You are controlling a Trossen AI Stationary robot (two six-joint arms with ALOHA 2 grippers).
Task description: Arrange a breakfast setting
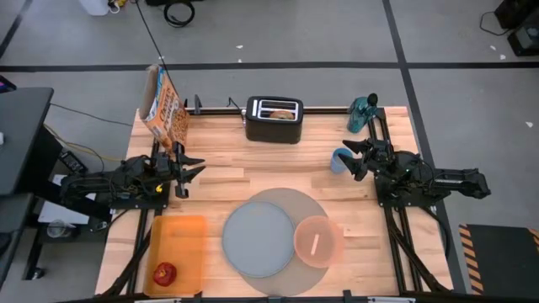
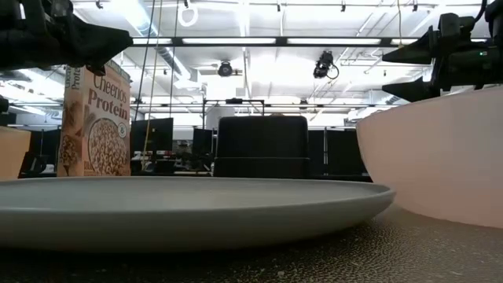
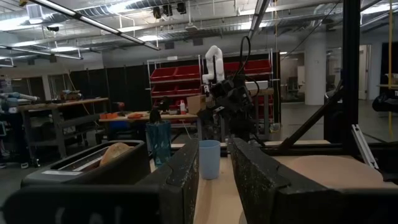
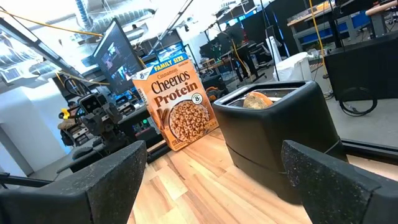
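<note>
A large round grey mat point(image 1: 296, 209) lies at the table's near middle. A smaller grey plate point(image 1: 257, 240) rests on it, and a translucent pink bowl point(image 1: 318, 241) with a spoon point(image 1: 315, 243) inside rests on its right part. A bagel point(image 1: 283, 110) stands in the black toaster point(image 1: 274, 121) at the far middle; it also shows in the right wrist view point(image 4: 257, 99). A red apple point(image 1: 163, 273) lies on the flat orange tray point(image 1: 178, 244) at the near left. My left gripper point(image 1: 197, 168) is open and empty at the left. My right gripper point(image 1: 350, 154) is open and empty at the right, by a blue cup point(image 1: 339, 160).
A Cheerios box point(image 1: 164, 108) stands at the far left. A teal bottle point(image 1: 364, 112) stands at the far right corner. Bare wood lies between the toaster and the mat.
</note>
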